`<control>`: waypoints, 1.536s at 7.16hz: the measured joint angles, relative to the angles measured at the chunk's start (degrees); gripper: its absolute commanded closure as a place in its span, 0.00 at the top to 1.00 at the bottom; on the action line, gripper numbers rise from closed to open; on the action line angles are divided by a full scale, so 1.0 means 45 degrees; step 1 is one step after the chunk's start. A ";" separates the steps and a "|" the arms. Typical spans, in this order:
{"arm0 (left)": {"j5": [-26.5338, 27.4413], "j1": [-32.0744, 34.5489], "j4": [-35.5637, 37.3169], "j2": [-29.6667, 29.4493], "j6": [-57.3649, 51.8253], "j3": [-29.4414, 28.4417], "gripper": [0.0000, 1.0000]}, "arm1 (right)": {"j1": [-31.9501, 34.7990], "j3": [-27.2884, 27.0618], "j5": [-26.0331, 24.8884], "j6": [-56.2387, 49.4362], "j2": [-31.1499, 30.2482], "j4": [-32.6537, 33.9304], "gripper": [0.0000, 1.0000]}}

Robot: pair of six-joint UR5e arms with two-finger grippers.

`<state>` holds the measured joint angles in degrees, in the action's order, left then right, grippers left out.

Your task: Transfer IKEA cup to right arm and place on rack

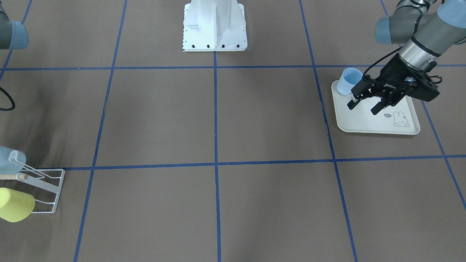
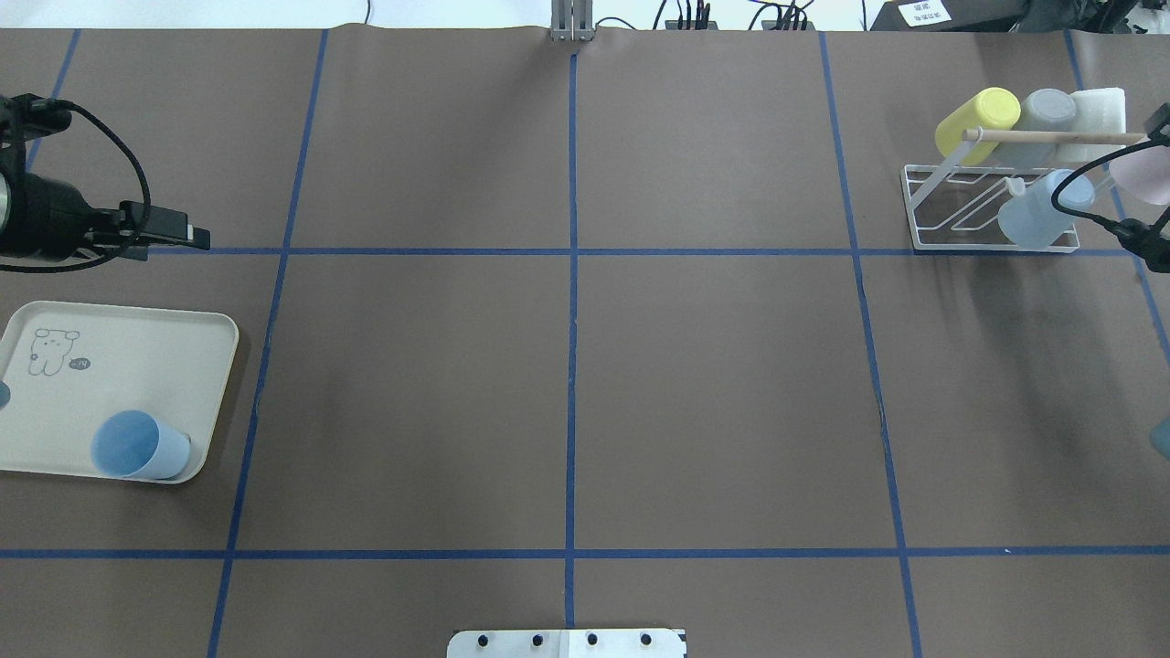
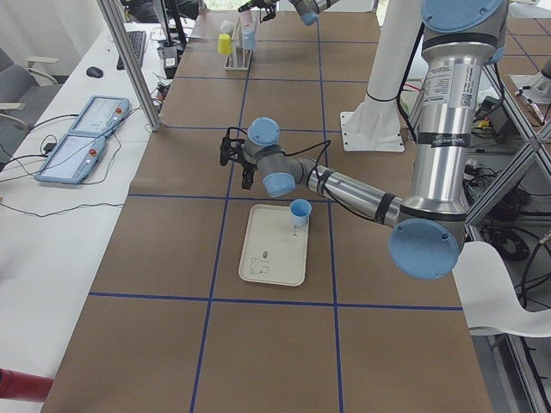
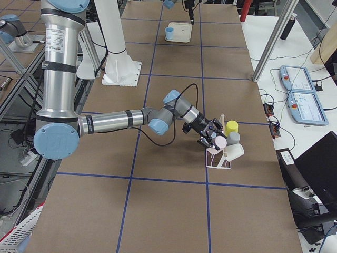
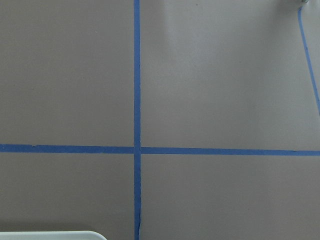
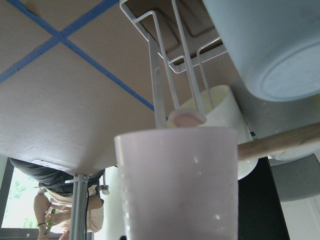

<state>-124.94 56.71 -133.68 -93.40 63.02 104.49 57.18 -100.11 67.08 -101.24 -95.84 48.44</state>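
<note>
Grips the pink cup [image 6: 177, 185] in the right gripper [image 4: 212, 138], closed on it, far end at a capped prong [image 6: 186, 118] of the rack [image 6: 156, 75] — to hang it there, by the look. Hides its own fingers from the wrist view. Far off, spreads the left gripper [image 1: 363, 108] wide, empty, over the tray [image 1: 364, 122] beside a blue cup [image 1: 349, 80].

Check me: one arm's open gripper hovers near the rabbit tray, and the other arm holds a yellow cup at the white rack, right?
The held cup is pink, not yellow; the right wrist view shows it. Otherwise right: the left gripper is open near the tray, and the right gripper holds that cup at the rack.
</note>
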 measured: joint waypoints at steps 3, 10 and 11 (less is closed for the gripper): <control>-0.0008 -0.0003 0.0000 -0.0023 0.0000 -0.0031 1.00 | -0.0329 0.0229 -0.0154 -0.0017 0.0235 0.0007 0.99; -0.0008 0.0045 0.0000 -0.0006 -0.0023 0.0027 1.00 | -0.0398 -0.0137 -0.0057 0.0631 0.0714 -0.0054 0.99; -0.0008 0.0129 0.0005 0.0054 -0.0146 0.0041 1.00 | -0.0378 -0.0422 0.0273 0.1755 0.0771 -0.0051 0.99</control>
<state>-124.98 57.28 -133.66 -93.15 62.36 104.67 55.47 -102.01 68.31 -93.34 -92.37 48.21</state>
